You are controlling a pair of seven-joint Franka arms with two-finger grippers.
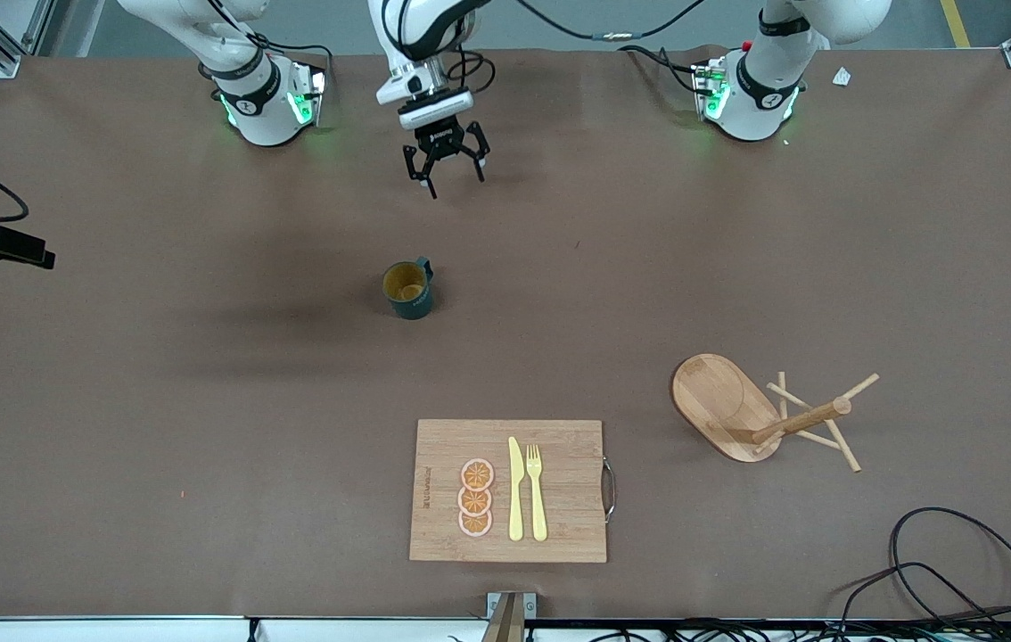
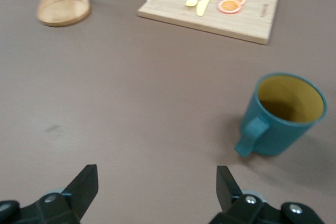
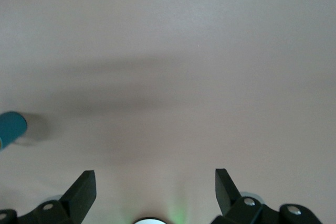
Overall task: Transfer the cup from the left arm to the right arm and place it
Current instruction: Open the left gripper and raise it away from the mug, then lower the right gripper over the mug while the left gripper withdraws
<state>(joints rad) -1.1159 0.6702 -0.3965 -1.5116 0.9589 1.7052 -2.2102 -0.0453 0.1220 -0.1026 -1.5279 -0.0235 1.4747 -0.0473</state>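
Nearest the camera, a wooden cutting board point(image 1: 505, 490) lay flat on the brown surface point(image 1: 158, 401), carrying three orange slices point(image 1: 476, 497), a yellow knife point(image 1: 515, 489) and a yellow fork point(image 1: 537, 492) side by side. Toward the left arm's end, a wooden mug stand point(image 1: 737, 406) stood upright on its base, its pegs sticking out. Farther from the camera than the board, the cup point(image 1: 407, 290) stood upright on the surface, well apart from everything else; its opening showed only the mustard-yellow inside, and its small handle pointed toward the robots' bases. The left end effector point(image 1: 445, 174) hung over bare surface between the two bases, farther back than the cup, its fingers point(image 2: 86, 182) spread wide, released and touching nothing; its wrist view showed the cup close ahead and off to one side. The right arm waited, its end effector point(image 3: 155, 179) also spread wide and unladen over bare surface.
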